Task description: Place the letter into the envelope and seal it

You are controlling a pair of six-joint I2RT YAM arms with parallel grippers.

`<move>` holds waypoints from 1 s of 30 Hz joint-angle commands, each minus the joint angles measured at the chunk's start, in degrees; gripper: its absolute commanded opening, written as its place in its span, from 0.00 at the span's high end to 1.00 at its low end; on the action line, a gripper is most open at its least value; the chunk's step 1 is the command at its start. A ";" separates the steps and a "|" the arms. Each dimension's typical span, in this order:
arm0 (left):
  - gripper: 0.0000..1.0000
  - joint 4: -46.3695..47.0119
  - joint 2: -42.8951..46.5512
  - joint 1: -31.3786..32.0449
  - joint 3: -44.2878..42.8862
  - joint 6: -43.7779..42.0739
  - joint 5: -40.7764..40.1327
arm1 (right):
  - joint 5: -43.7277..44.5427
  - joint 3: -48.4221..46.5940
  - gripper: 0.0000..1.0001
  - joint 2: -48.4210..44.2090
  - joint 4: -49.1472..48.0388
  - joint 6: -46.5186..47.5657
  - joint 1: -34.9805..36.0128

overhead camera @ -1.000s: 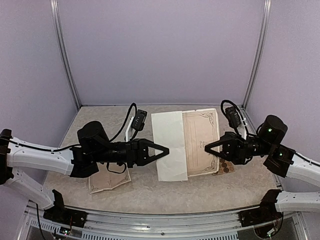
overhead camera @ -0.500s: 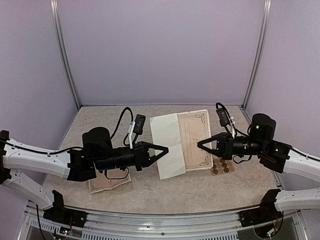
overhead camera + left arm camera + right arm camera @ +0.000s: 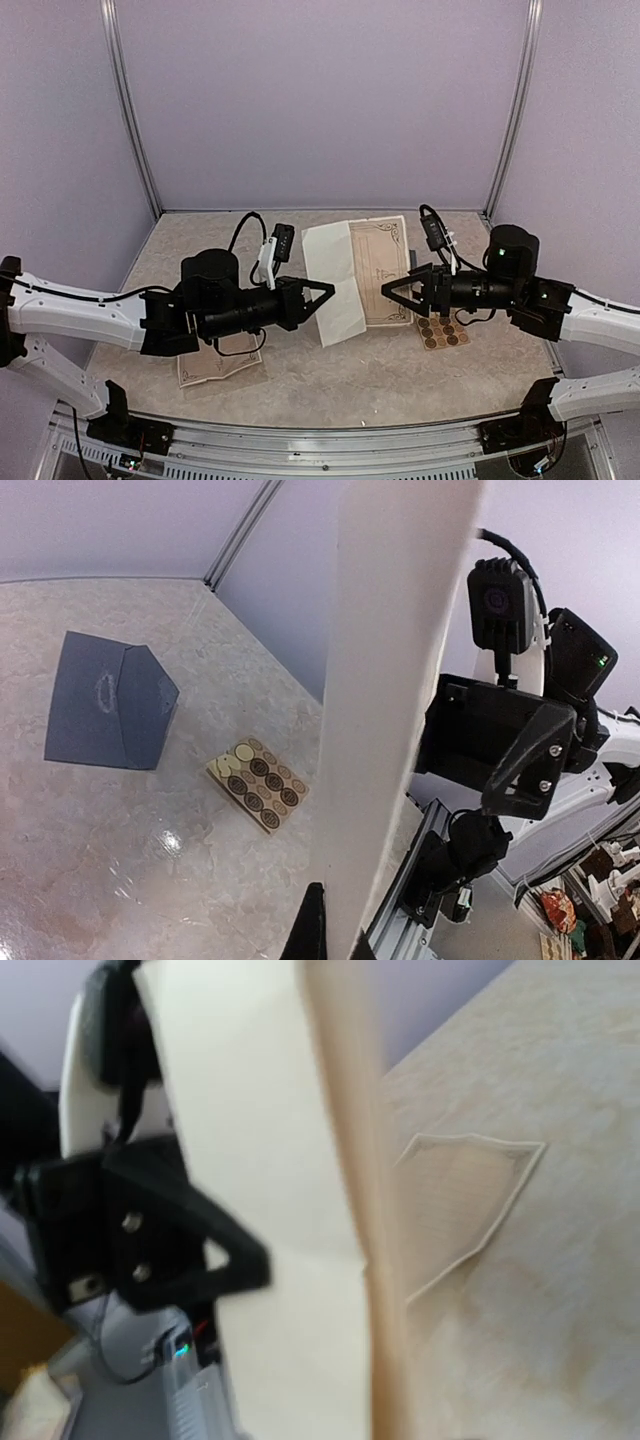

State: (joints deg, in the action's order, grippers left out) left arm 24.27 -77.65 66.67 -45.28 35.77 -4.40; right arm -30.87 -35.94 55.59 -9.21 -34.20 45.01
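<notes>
Looked like a robotics lab booth. Plain lilac walls (image 3: pixel 320 100) w/ alu posts (image 3: pixel 128 110); marble-look table (image 3: pixel 340 385) w/ alu rail (image 3: pixel 330 440) in front.

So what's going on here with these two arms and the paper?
Two robot arms are handling a cream letter, which is lifted off the table between them and partly folded over. The left gripper is shut on one edge of it. The right gripper is at the opposite side, though it's unclear whether it grips. The slate-blue envelope lies flat on the table, untouched, next to a sheet of round stickers. The letter isn't in it yet.
</notes>
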 commanded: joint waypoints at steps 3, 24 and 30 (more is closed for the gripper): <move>1.00 -0.30 0.47 -6.71 -0.68 0.69 8.18 | 20.18 -8.01 0.16 1.49 4.10 1.05 -0.57; 1.00 -10.87 -6.71 -22.64 -11.28 8.67 28.79 | 13.69 -28.22 0.09 20.98 30.04 -7.61 -17.12; 1.00 -8.57 -10.87 -22.69 -14.02 7.05 33.98 | 1.30 -24.98 0.08 24.36 23.62 0.06 -18.47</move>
State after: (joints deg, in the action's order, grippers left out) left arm 15.27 -85.82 44.18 -56.51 43.31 24.73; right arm -19.33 -63.31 77.45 16.43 -38.85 27.00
